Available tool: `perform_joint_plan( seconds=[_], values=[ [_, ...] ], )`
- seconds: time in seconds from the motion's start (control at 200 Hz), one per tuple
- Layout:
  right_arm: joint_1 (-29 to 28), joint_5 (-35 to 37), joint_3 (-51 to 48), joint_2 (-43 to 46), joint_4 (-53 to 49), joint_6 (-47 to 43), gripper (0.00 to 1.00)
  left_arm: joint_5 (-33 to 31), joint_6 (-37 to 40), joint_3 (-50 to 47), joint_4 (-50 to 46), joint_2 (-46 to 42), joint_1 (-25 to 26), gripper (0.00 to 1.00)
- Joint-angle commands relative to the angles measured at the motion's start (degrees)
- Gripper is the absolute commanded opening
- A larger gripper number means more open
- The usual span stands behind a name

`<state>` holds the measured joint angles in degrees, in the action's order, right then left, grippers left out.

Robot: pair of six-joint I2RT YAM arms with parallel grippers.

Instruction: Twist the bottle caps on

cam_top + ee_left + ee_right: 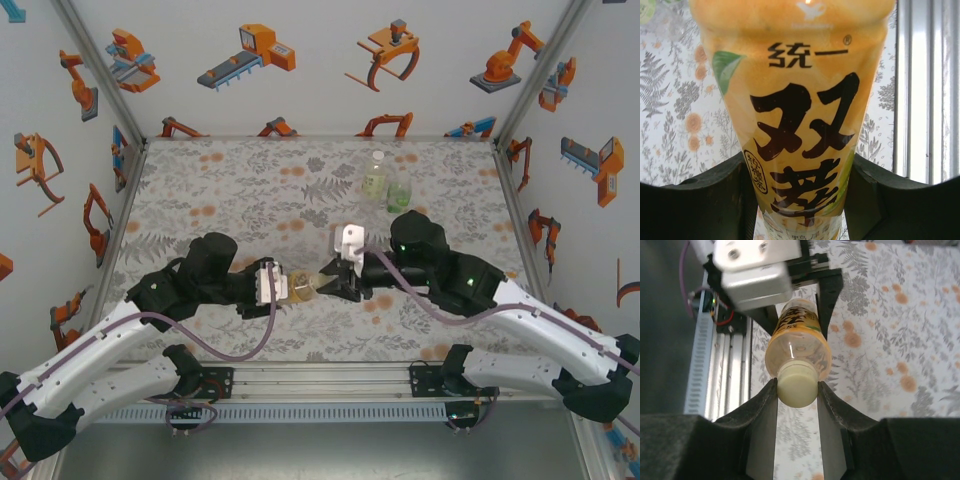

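The amber bottle (303, 287) with a yellow label and dark characters is held tilted above the table, cap end higher, between the two arms. My left gripper (800, 195) is shut on its labelled body (800, 115), one finger on each side. At the neck end sits a pale bottle cap (797, 385). My right gripper (797, 390) is shut on that cap, both pads touching its sides. In the top view the left gripper (285, 285) and right gripper (325, 283) face each other over the bottle. Two more bottles stand upright at the back: a clear one (375, 175) and a green-tinted one (399, 190).
The flowered table mat (230, 190) spreads out to the left and behind the arms. A metal rail (320, 385) runs along the near edge below the bottle. White walls (300, 90) with robot stickers close in the back and both sides.
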<state>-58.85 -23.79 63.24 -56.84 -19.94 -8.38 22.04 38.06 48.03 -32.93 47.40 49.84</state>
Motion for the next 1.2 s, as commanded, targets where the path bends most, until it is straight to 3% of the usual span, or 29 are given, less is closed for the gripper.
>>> perform_joint_plan(
  seconds=[0.0, 0.1, 0.25, 0.366, 0.506, 0.581, 0.666, 0.876, 1.072, 1.197],
  values=[
    [-0.12, 13.43, -1.86, 0.05, 7.79, 28.63, 0.05, -2.27, -0.27, 1.36, 2.89, 0.59, 0.43, 0.0],
    [-0.12, 22.17, -3.08, 0.18, 6.39, 49.19, 0.03, -5.24, -0.27, 1.05, 4.2, 1.45, 0.47, 0.0],
    [-0.04, 28.6, -3.32, -0.45, 0.14, 73.39, 0.01, -8.26, 0.08, 0.75, 6.23, 2.61, 0.43, 0.0],
    [0.06, 28.54, -4.47, -1.29, 1.25, 79.82, 0.01, -8.89, 0.93, 0.91, 6.91, 3.52, 0.47, 0.0],
    [0.05, 28.08, -4.08, -2.31, 2.63, 79.67, 0.02, -8.38, 1.92, 1.63, 6.39, 4.53, 0.43, 0.0],
    [0.01, 28.19, -3.29, -2.23, 2.54, 76.88, 0.05, -7.86, 2.09, 1.64, 6.34, 4.52, 0.43, 0.0],
    [0.02, 28.19, -1.93, -1.64, 1.62, 71.96, 0.17, -7.12, 2.02, 1.54, 6.22, 4.24, 0.43, 0.0],
    [0.05, 23.31, 1.02, 1.41, 1.38, 49.86, 0.42, -5.2, 1.71, 1.53, 5.17, 3.41, 0.5, 0.0],
    [0.04, 18.3, 3.07, 4.58, -0.27, 24.55, 0.49, -2.65, 1.08, 2.33, 3.43, 2.77, 0.67, 0.0],
    [0.02, 8.65, 4.03, 4.32, -0.47, 5.86, 0.51, 0.05, 1.11, 2.2, 2.73, 1.88, 0.78, 0.0]
  ],
)
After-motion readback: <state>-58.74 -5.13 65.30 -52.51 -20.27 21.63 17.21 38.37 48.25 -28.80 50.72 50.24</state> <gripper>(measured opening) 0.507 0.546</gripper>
